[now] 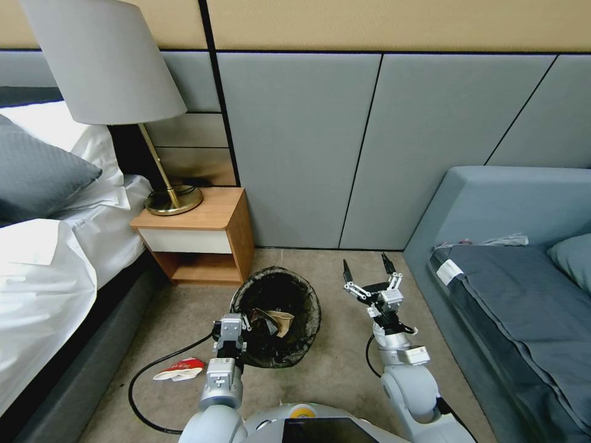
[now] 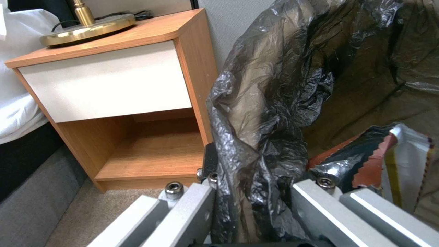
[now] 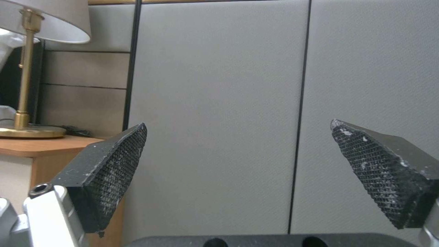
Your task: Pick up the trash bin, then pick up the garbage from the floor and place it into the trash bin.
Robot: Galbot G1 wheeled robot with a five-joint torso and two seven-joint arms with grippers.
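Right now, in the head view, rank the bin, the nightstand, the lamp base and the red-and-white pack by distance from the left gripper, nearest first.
1. Bin: the left gripper grips its rim.
2. Red-and-white pack: on the carpet, to the gripper's left.
3. Nightstand: farther ahead, by the wall.
4. Lamp base: on the nightstand's top.

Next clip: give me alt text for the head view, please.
The left gripper grips the left rim of the trash bin, black-lined and holding wrappers, while the right gripper hangs open and empty beside it. A red-and-white pack lies on the carpet by the left arm, near a wooden nightstand.
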